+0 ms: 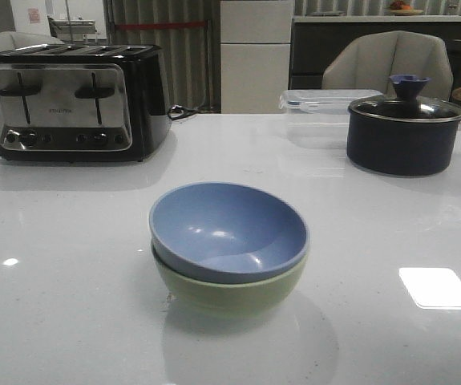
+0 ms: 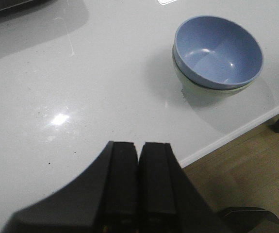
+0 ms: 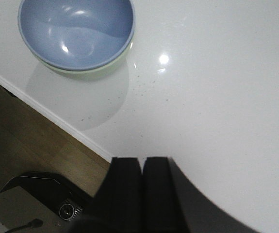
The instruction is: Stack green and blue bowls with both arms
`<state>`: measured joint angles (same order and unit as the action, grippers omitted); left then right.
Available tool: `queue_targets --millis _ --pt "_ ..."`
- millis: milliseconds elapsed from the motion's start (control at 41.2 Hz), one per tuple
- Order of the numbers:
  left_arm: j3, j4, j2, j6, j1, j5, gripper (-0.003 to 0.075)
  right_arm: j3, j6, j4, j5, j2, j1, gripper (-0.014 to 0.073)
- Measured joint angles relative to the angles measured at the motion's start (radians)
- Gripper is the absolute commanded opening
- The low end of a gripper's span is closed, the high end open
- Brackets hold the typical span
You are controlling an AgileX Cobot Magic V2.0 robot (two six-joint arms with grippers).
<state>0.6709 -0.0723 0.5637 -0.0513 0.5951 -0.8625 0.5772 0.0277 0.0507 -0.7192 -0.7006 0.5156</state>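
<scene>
The blue bowl sits nested inside the green bowl near the front middle of the white table, tilted a little toward its right. The stack also shows in the left wrist view, blue bowl over green bowl, and in the right wrist view, blue bowl over green bowl. My left gripper is shut and empty above the table's front edge, well away from the bowls. My right gripper is shut and empty, likewise back from the stack. Neither arm shows in the front view.
A black and silver toaster stands at the back left. A dark lidded pot stands at the back right with a clear lidded container beside it. The table's front edge drops to a wooden floor.
</scene>
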Motion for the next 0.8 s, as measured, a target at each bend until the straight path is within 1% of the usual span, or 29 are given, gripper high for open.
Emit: queue_targets --millis 194,267,340,461,534,631,679,800 --pt "-0.013 0.000 -0.016 0.000 -0.004 0.004 0.0092 0.000 0.000 0.000 0.000 0.000 0.000 0.0053" --pt "-0.037 0.004 -0.042 0.000 -0.041 0.015 0.0092 0.000 0.000 0.000 0.000 0.000 0.000 0.0053" --pt "-0.078 0.001 -0.083 0.000 -0.101 0.045 0.0092 0.000 0.000 0.000 0.000 0.000 0.000 0.0053" --pt "-0.195 -0.004 -0.193 0.000 -0.226 0.190 0.0093 0.000 0.000 0.000 -0.002 0.000 0.000 0.0053" --pt "-0.286 -0.004 -0.270 0.000 -0.304 0.324 0.0093 0.000 -0.002 0.000 -0.002 0.000 0.000 0.0053" --pt "-0.416 0.002 -0.382 0.000 -0.396 0.465 0.0093 0.000 -0.002 -0.002 -0.002 0.000 0.000 0.0053" --pt "-0.477 0.016 -0.437 0.000 -0.437 0.534 0.0093 0.000 -0.002 0.000 -0.002 0.000 0.000 0.0053" --pt "-0.600 0.061 -0.549 0.000 -0.511 0.646 0.0093 0.000 -0.002 -0.002 -0.002 0.000 0.000 0.0053"
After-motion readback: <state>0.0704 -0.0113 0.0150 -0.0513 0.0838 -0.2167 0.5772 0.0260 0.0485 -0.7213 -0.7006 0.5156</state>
